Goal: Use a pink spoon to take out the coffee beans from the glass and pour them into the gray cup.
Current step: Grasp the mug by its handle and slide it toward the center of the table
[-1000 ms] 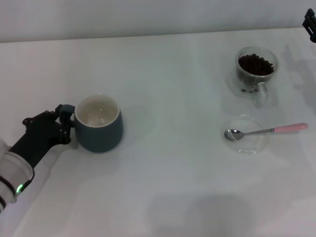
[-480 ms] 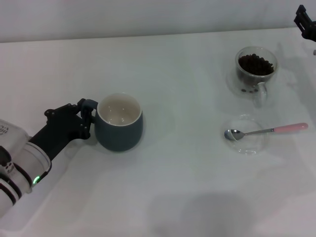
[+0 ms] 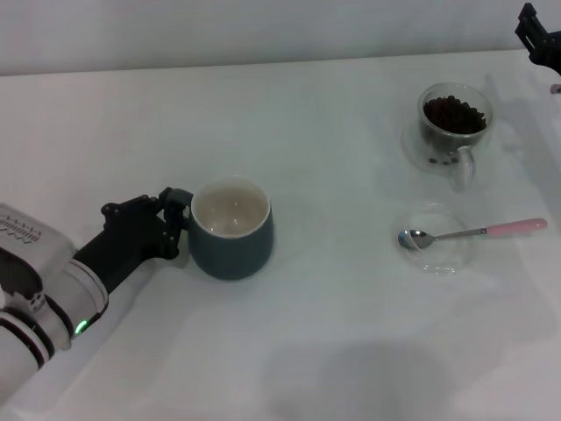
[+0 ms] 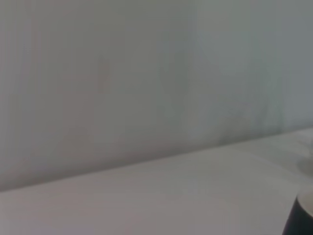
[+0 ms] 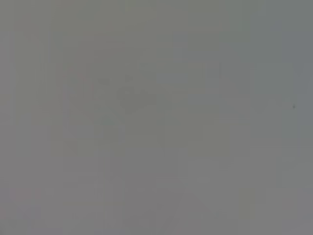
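Observation:
The gray cup (image 3: 231, 229) stands upright left of the table's middle, its cream inside empty. My left gripper (image 3: 173, 221) is shut on the cup's handle. A dark edge of the cup shows in the left wrist view (image 4: 302, 219). The glass (image 3: 453, 124), full of coffee beans (image 3: 453, 113), stands at the far right. The pink spoon (image 3: 470, 232) lies in front of it, bowl resting in a shallow clear dish (image 3: 437, 239), pink handle pointing right. My right gripper (image 3: 542, 37) is at the far right top edge, beyond the glass, mostly out of view.
The white table (image 3: 333, 333) ends at a pale wall along the back. The right wrist view shows only plain grey.
My left gripper has slid the gray cup to the right, toward the table's middle. My right gripper has come slightly further into view at the top right corner.

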